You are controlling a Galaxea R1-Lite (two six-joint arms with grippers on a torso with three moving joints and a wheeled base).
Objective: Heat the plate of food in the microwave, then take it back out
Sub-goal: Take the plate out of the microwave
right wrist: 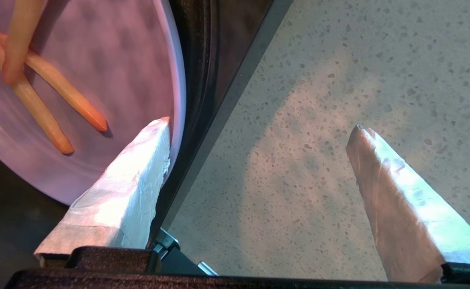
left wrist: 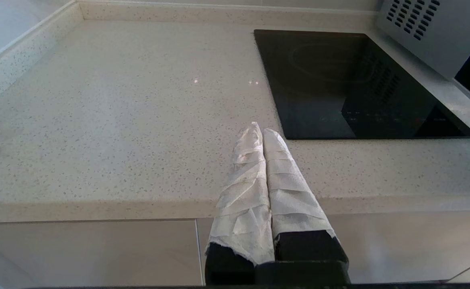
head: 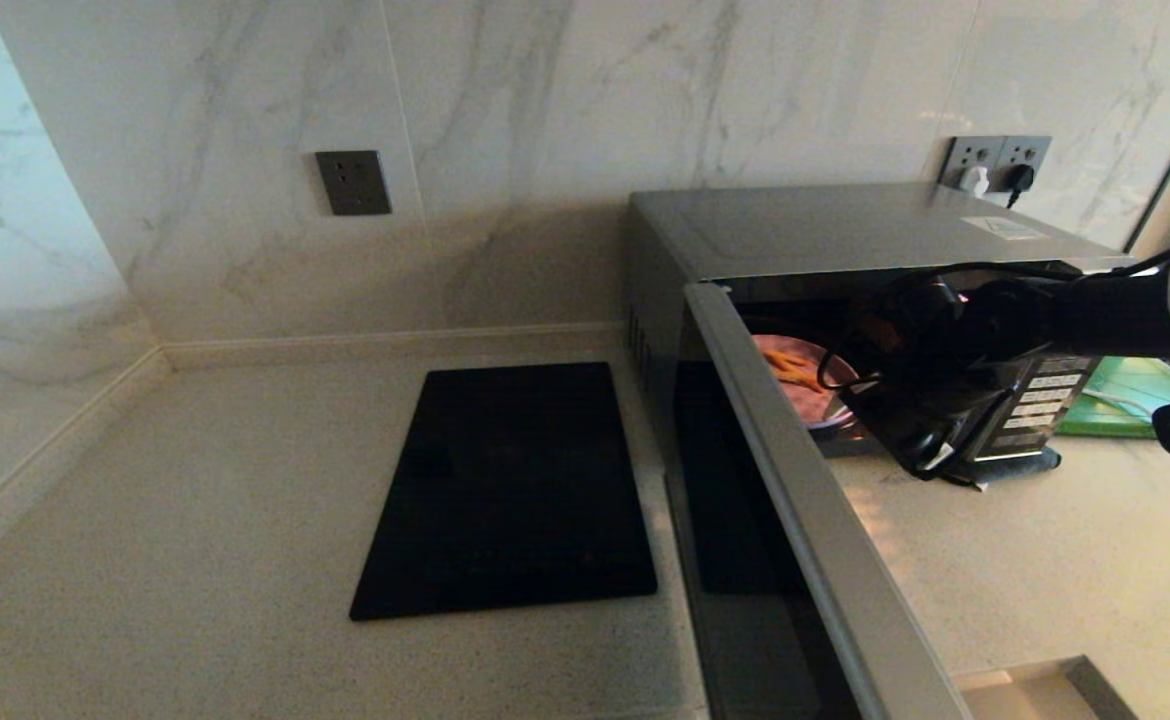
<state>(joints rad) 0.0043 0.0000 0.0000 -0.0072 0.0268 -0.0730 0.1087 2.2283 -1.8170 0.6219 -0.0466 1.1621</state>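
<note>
Your right gripper (right wrist: 259,128) waits wide open at the mouth of the microwave (head: 845,225), one finger over the plate of food (right wrist: 98,80) inside. It seems you are fetching it; next, close on the rim. Your left gripper (left wrist: 261,134) is closed at the countertop's (left wrist: 118,120) front edge.

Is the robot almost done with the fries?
The plate sits inside the microwave, whose door is open. The right gripper hangs at the opening, jaws wide, holding nothing. I cannot tell whether heating has happened. The left gripper is parked.

Lilac plate (right wrist: 110,80), golden-orange fries (right wrist: 64,90), black cooktop (head: 510,490), speckled beige counter (head: 195,520)
</note>
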